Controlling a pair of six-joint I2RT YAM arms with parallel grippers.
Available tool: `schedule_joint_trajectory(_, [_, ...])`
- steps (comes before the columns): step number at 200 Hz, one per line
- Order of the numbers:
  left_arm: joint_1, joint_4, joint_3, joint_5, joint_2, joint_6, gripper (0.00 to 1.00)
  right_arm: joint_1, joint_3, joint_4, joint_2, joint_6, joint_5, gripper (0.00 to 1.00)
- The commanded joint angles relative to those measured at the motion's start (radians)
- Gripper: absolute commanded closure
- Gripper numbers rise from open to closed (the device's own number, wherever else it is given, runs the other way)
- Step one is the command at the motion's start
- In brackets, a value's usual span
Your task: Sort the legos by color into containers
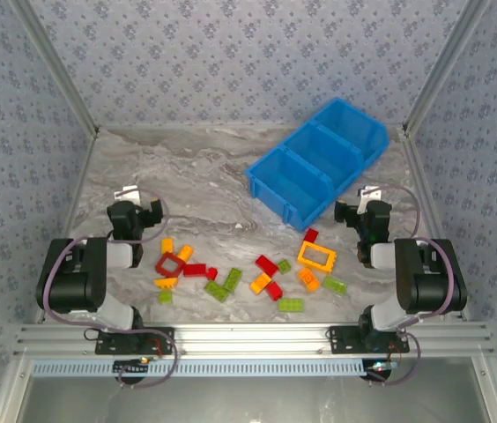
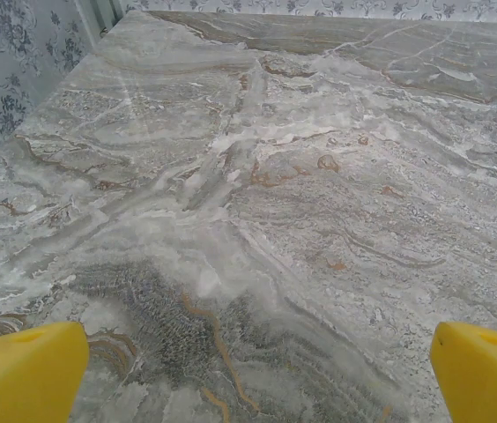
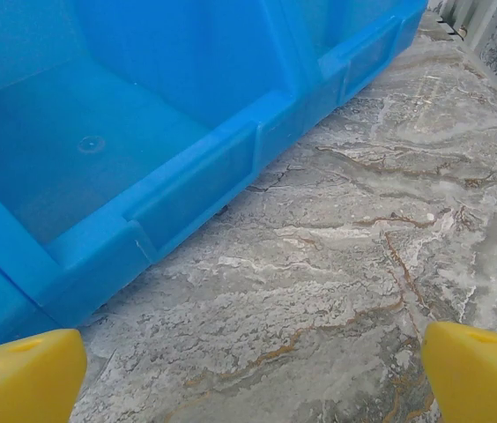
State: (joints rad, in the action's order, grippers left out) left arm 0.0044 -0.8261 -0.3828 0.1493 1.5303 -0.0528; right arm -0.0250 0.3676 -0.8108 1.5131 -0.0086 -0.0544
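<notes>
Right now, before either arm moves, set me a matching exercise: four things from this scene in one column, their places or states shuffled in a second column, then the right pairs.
Column one
1. blue tray
2. red hollow frame
3. orange hollow frame
4. right end effector

Column two
a. left side of the scattered bricks
b. open, just in front of the tray's outer wall
c. far right part of the table
d. right side of the scattered bricks

Pairs: 1-c, 2-a, 3-d, 4-b
</notes>
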Motion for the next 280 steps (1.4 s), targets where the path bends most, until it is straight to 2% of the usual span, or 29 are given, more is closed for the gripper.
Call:
schedule_joint_trajectory(1, [-0.004, -0.011, -0.016, 0.012, 0.002, 0.002, 0.01, -0.009, 0.024, 0.009, 0.008, -0.007, 0.012, 0.0])
schedule_joint_trajectory(101, [-0.005, -0.006, -0.016, 0.012, -0.023, 0.004, 0.01, -0.009, 0.017, 0.0, 0.0, -0.009, 0.02, 0.0])
schedule_joint_trajectory(116, [-0.039, 0.184, -0.061, 0.058, -0.153, 0.033, 0.01, 0.001, 0.034, 0.076, -0.063, -0.007, -0.016, 0.0])
schedule_joint_trajectory(135, [-0.111, 0.322, -0.122, 0.112, -0.345, 0.029, 0.01, 0.031, 0.103, 0.311, -0.273, 0.001, -0.145, 0.0])
schedule_joint_trajectory(156, [-0.254, 0.53, -0.295, 0.276, -0.517, 0.017, 0.01, 0.095, 0.256, 0.528, -0.513, -0.029, -0.26, 0.0])
schedule_joint_trajectory(165, [-0.302, 0.709, -0.434, 0.36, -0.544, -0.123, 0.01, 0.105, 0.365, 0.634, -0.565, 0.004, -0.292, 0.0])
schedule_joint_trajectory(171, [-0.307, 0.921, -0.568, 0.335, -0.545, -0.29, 0.01, 0.1, 0.452, 0.731, -0.572, 0.067, -0.304, 0.0])
schedule_joint_trajectory(177, [-0.301, 1.133, -0.698, 0.256, -0.533, -0.406, 0.01, 0.081, 0.54, 0.85, -0.561, 0.134, -0.279, 0.0])
schedule_joint_trajectory(183, [-0.297, 1.257, -0.803, 0.201, -0.515, -0.477, 0.0, 0.055, 0.624, 0.971, -0.541, 0.208, -0.243, 0.0])
schedule_joint_trajectory(192, [-0.286, 1.265, -0.852, 0.079, -0.496, -0.516, 0.01, 0.025, 0.711, 1.127, -0.512, 0.325, -0.196, 0.0])
schedule_joint_trajectory(199, [-0.257, 1.245, -0.868, -0.064, -0.483, -0.549, 0.01, -0.011, 0.742, 1.147, -0.48, 0.286, -0.071, 0.0])
schedule_joint_trajectory(206, [-0.244, 1.246, -0.892, -0.16, -0.468, -0.59, 0.01, -0.027, 0.767, 1.152, -0.445, 0.236, 0.056, 0.11])
schedule_joint_trajectory(212, [-0.262, 1.265, -0.919, -0.195, -0.45, -0.607, 0.01, -0.03, 0.797, 1.182, -0.409, 0.217, 0.091, 0.18])
schedule_joint_trajectory(220, [-0.319, 1.315, -0.961, -0.184, -0.428, -0.603, 0.01, -0.029, 0.845, 1.228, -0.357, 0.202, 0.116, 0.24])
schedule_joint_trajectory(239, [-0.505, 1.394, -0.997, -0.087, -0.398, -0.594, 0.01, -0.017, 0.918, 1.298, -0.23, 0.148, 0.212, 0.28])
schedule_joint_trajectory(264, [-0.704, 1.351, -0.901, -0.03, -0.398, -0.632, 0.01, 0.069, 0.988, 1.379, -0.072, 0.003, 0.233, 0.28])
schedule_joint_trajectory(280, [-0.794, 1.325, -0.84, 0.001, -0.391, -0.66, 0.02, 0.115, 1.045, 1.459, 0.039, -0.058, 0.209, 0.27])
